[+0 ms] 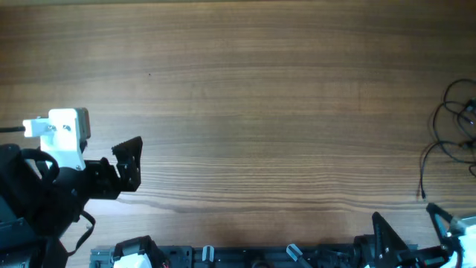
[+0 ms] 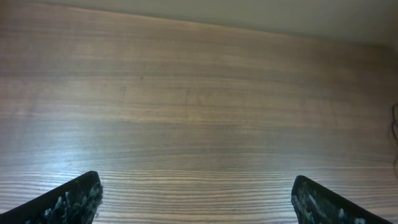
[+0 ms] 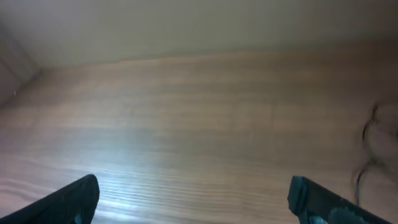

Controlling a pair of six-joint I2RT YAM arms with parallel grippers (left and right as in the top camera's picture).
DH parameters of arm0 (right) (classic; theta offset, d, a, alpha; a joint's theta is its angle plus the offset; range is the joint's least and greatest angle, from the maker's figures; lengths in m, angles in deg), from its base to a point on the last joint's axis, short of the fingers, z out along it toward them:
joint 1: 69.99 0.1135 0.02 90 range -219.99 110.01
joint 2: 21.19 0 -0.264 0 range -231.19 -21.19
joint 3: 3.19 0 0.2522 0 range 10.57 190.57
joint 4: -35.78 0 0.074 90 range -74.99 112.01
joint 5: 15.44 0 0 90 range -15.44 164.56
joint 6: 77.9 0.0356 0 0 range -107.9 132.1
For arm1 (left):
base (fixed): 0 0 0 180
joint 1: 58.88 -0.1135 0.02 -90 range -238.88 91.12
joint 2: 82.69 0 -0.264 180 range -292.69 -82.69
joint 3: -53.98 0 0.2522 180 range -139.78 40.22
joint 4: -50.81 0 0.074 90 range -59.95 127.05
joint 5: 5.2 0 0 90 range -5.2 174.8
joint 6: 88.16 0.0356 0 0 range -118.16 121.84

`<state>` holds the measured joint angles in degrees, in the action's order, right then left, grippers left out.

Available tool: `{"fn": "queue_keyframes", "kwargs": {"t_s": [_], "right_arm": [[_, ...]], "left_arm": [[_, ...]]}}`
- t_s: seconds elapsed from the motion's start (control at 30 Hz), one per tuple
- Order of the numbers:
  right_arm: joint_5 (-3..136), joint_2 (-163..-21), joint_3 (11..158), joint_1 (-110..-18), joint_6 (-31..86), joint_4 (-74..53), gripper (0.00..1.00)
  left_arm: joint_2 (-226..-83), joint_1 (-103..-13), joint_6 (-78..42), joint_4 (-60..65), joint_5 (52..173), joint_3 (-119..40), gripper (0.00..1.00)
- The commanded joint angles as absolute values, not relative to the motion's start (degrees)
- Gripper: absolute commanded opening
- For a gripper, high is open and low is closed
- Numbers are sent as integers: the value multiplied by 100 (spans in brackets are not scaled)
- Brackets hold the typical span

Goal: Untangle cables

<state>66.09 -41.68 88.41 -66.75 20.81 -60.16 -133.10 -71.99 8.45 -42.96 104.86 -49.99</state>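
While the cables [image 1: 451, 132] lie in a loose dark tangle at the far right edge of the table [image 1: 245, 97], partly cut off in the overhead view, the left end effector [image 1: 128, 165] hovers over the left side, well apart from them. Its jaws are spread and hold nothing. The right end effector [image 1: 410, 227] sits at the bottom right, near the tangle's lowest strand but not touching it, also spread wide and empty.

From the left wrist, the two fingers [image 2: 68, 199] stand at opposite lower corners with only bare wood between them. A sliver of the cables [image 2: 395, 127] shows at the right edge.

From the right wrist, the fingers [image 3: 68, 199] are equally far apart and grip nothing. Blurred loops of the cables [image 3: 368, 146] lie ahead to the right.

By my judgement no untangling is done yet: the strands look looped together and neither arm has hold of one. Reaching, gripping and separating are all left to do.
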Motion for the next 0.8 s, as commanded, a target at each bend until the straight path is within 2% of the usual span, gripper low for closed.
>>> {"fn": "queue_keyframes", "kwargs": {"t_s": [0.0,0.07,0.13,0.27,0.47,0.6,0.7,0.77], "right_arm": [[6154,-4124,8067,-6664,2609,-6580,100],[4926,-4124,7263,-6664,2225,-6024,100],[4530,-4124,6570,-6664,2144,-4910,100],[5182,-4120,6074,-6664,2000,-2665,100],[6736,-4122,6070,-6664,2148,-1819,100],[7724,-4138,5565,-6664,1842,-141,100],[7214,-4332,5025,-6662,2758,-210,100],[7145,-4376,4701,-6662,2695,-186,100]], "left_arm": [[-13332,-7173,913,-4293,10601,-4967,100],[-13330,-7173,913,-4296,10604,-4967,100],[-13330,-7173,913,-4304,10604,-4967,100],[-13330,-7173,915,-4298,10601,-4967,100],[-13332,-7173,915,-4252,10601,-4967,100],[-13332,-7173,915,-4254,10601,-4967,100],[-13332,-7173,915,-4252,10601,-4967,100],[-13332,-7173,915,-4232,10601,-4967,100]]}}
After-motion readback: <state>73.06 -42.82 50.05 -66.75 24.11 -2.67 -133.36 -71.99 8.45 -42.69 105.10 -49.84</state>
